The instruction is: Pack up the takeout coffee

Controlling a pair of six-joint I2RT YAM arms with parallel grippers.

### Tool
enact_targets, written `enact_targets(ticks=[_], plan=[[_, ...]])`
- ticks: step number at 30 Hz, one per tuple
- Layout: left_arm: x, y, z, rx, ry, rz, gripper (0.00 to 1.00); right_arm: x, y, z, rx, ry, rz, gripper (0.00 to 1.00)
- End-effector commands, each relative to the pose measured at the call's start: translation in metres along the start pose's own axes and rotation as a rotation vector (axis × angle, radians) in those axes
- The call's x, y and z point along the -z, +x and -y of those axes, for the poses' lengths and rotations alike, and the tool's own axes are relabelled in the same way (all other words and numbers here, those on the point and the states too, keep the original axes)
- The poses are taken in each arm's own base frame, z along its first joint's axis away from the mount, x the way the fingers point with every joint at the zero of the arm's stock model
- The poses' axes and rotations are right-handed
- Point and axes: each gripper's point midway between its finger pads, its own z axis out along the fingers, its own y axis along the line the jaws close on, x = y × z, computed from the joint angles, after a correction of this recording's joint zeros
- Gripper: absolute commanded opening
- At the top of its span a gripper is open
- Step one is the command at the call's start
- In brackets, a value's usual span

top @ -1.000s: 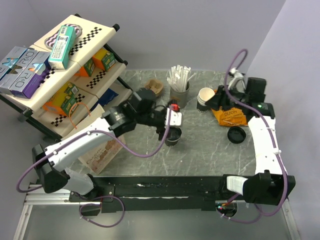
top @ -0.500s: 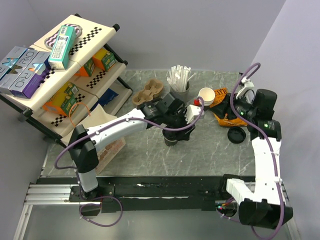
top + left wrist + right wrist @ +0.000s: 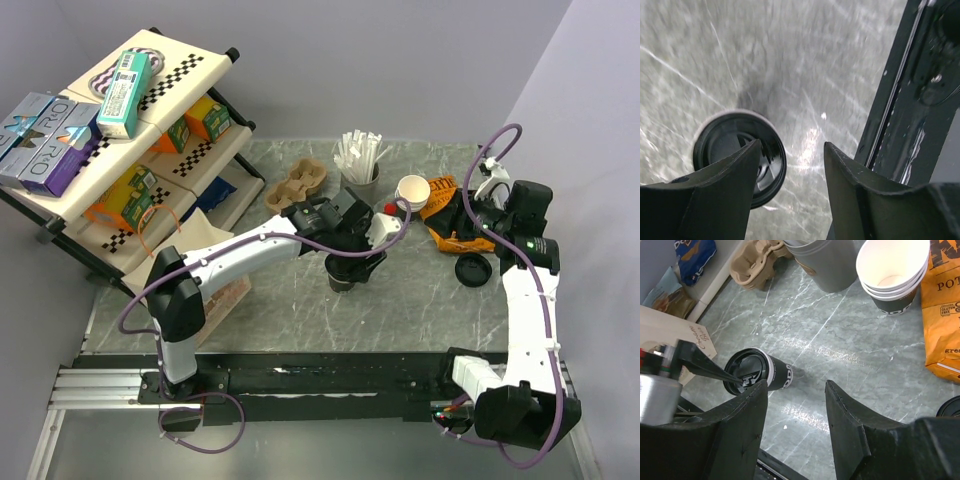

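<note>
The takeout coffee, a dark cup with a round black lid, stands upright on the marble table. My left gripper hangs right above it. In the left wrist view the left gripper is open, with table and the right part of the coffee's lid showing between its fingers. The coffee sits mostly to the left of that gap, partly under the left finger. My right gripper hovers over the orange bag at the right. It is also open, with nothing between its fingers, and the coffee lies well ahead of it.
A stack of white cups and a straw holder stand at the back. An orange snack bag and a loose black lid lie at the right. A cardboard cup carrier and a shelf rack are at the left.
My left arm has reached out and come down over the coffee, and its jaws have narrowed. My right wrist has drawn back toward the near right.
</note>
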Motion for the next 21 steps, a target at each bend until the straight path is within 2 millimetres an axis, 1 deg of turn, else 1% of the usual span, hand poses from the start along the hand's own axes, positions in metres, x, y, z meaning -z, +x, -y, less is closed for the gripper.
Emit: enact_targets(ticks=[1,9,14,21], plan=[[0.008,0.012,-0.002,0.001,-0.033,-0.032,0.59,0.000,-0.010,-0.001,0.000,-0.011,0.030,0.57],[0.000,0.024,-0.005,0.012,-0.049,-0.068,0.55,-0.002,-0.008,0.000,-0.016,-0.022,0.019,0.57],[-0.002,0.025,-0.009,-0.002,-0.064,-0.079,0.52,-0.004,-0.006,0.000,-0.025,-0.029,0.012,0.57],[-0.002,0.030,-0.005,-0.030,-0.047,-0.099,0.47,-0.004,-0.006,-0.001,-0.025,-0.035,0.014,0.57]])
